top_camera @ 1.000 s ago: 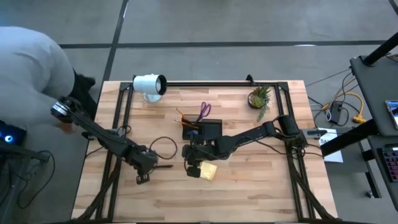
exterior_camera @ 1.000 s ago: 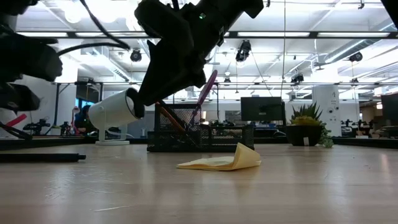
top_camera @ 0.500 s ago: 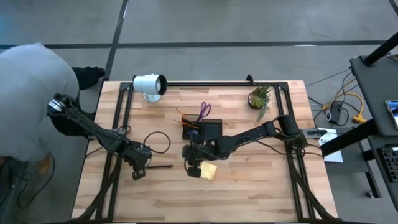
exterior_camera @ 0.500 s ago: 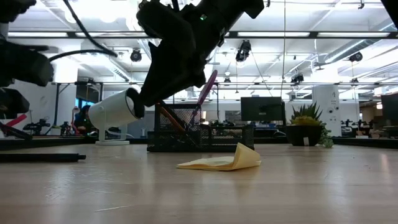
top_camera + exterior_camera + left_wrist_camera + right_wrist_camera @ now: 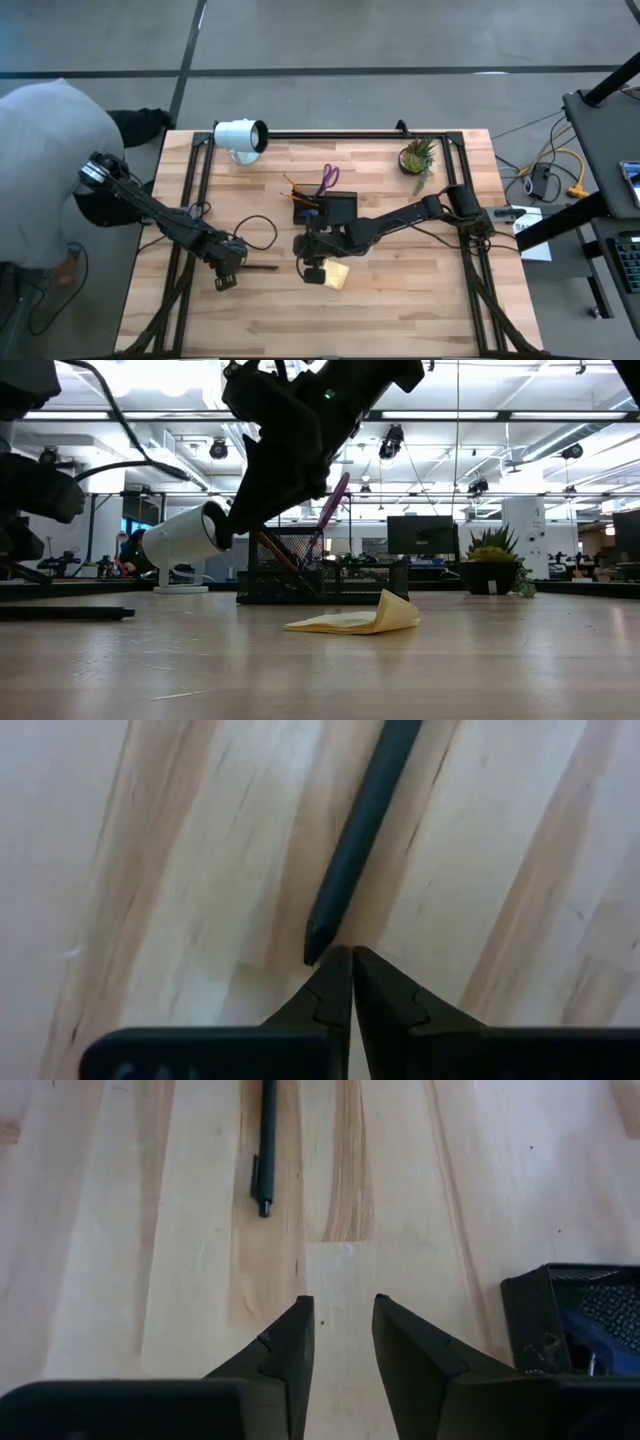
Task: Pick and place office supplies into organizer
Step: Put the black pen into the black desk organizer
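left gripper [image 5: 343,960]: low over the wooden table [image 5: 400,310] on its left half, fingers pressed together, holding nothing; tips just beside the near end of the dark pen [image 5: 360,830].
dark pen: flat on the bare wood, between the two grippers, free of both.
right gripper [image 5: 340,1315]: near the table's middle, just in front of the organizer [image 5: 328,208]; fingers parted a little with only bare wood between them, gripping nothing.
sticky-note pad [image 5: 355,620]: yellow, on the table just beside the right gripper, one edge curled up off the wood.
organizer: dark mesh tray in mid table, behind the pad.
scissors [image 5: 328,180]: purple handles sticking up out of the organizer's far end, leaning.
orange pencil [image 5: 297,188]: leaning in the same end.
lamp [image 5: 240,136]: white cylinder at the far left edge.
plant [image 5: 417,157]: potted, far right corner.
person [image 5: 45,170]: grey-clad, bent beside the table's left side.
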You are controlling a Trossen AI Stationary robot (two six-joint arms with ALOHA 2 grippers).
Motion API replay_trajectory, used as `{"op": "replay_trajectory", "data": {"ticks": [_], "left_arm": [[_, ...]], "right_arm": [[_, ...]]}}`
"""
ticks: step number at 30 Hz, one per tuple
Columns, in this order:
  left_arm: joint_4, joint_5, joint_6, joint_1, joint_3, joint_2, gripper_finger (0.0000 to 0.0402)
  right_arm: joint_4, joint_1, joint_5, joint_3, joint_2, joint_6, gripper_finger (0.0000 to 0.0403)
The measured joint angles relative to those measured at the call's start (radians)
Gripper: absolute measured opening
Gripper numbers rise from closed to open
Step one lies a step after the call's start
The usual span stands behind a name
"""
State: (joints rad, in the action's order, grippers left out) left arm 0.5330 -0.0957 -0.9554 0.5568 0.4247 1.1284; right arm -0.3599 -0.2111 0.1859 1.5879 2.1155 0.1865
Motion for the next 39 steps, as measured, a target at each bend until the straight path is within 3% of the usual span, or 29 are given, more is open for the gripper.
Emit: {"op": "replay_trajectory", "data": {"ticks": [6,13,17,24,39], "left_arm": [[-0.017,0.000,0.020,0.000,0.003,0.031,0.0000],[0.047,0.043,0.030,0.001,0.048,-0.070,0.0001],[0.069,0.054,-0.005,0.000,0.042,-0.093,0.0021],[0.079,0.074,0.051,0.001,0.042,-0.062,0.0056],[0.076,0.079,0.129,0.000,0.022,-0.006,0.0056]], "right_arm": [[-0.001,0.000,-0.001,0.000,0.000,-0.034,0.0104],[-0.002,0.000,-0.004,0.000,0.000,-0.053,0.0117],[-0.002,0.004,-0.004,0.000,0.000,-0.052,0.0128],[-0.002,0.008,-0.003,0.000,0.000,-0.059,0.0143],[-0.002,0.013,-0.001,0.000,0.000,-0.093,0.0146]]}}
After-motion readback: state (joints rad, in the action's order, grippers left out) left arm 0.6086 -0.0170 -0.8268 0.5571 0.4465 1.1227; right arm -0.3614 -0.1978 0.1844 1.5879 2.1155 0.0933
